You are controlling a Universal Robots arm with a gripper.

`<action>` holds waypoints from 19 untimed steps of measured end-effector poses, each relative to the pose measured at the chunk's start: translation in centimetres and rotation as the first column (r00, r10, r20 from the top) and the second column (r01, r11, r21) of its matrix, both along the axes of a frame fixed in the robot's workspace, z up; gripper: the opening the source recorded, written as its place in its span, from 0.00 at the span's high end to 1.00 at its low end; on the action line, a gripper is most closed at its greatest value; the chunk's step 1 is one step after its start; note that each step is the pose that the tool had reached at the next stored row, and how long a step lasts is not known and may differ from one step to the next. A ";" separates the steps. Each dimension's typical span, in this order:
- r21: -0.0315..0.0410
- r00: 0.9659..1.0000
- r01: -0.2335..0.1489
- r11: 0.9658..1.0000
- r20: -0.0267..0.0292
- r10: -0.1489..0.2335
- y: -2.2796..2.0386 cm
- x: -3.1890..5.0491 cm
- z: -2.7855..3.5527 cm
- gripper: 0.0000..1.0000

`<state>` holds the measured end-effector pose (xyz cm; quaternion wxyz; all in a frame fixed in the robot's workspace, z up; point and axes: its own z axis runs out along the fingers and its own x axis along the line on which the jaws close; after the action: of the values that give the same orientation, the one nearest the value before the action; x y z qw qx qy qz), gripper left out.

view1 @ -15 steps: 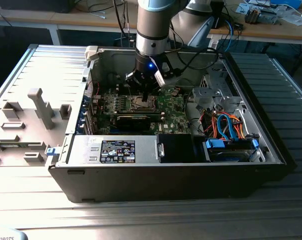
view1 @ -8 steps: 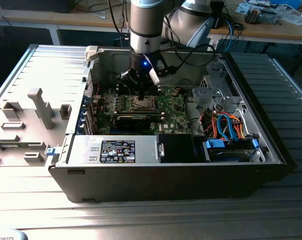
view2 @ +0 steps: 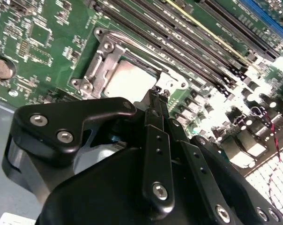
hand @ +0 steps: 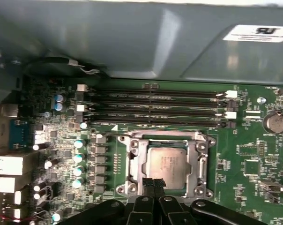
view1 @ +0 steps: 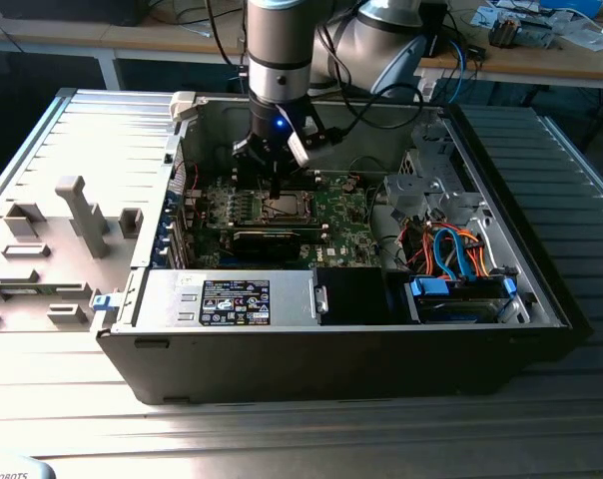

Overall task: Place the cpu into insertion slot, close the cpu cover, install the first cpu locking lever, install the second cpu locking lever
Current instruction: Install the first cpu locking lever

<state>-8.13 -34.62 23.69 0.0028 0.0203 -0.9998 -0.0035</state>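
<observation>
1. Silver-grey metal marks the cpu (hand: 167, 165), which lies flat inside the insertion slot (hand: 132, 161), so the chip appears to be already seated and square to the frame.
2. The cpu cover (hand: 197, 159) appears to lie down around the chip, its cut-out centre leaving the metal face bare; whether it is fully pressed down I cannot tell.
3. The gripper (hand: 152, 183) hangs over one edge of the insertion slot, its two dark fingertips (view2: 159, 93) drawn tight together with nothing between them, which suits pushing on a thin part rather than carrying one.
4. In the exterior view the gripper (view1: 275, 192) reaches straight down into the open computer case (view1: 331, 359), directly above the insertion slot (view1: 284, 207).
5. The long black memory slots (hand: 155, 108) run just beside the insertion slot, away from the fingertips, so the approach stays clear of them.
</observation>
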 end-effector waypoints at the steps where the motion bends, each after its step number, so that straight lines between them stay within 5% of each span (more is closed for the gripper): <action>1: 0.000 1.000 0.000 1.000 0.001 0.000 0.02 -0.32 0.00 0.89; 7: -0.002 1.000 0.000 1.000 0.007 0.000 0.34 -1.88 0.00 0.89; 13: -0.003 1.000 0.000 1.000 0.010 0.000 1.29 -3.45 0.00 0.89; 19: -0.005 1.000 0.000 1.000 0.015 0.000 2.17 -4.08 0.10 0.89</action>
<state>-12.21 -32.45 23.79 -0.0045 0.0203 -0.9998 -0.0007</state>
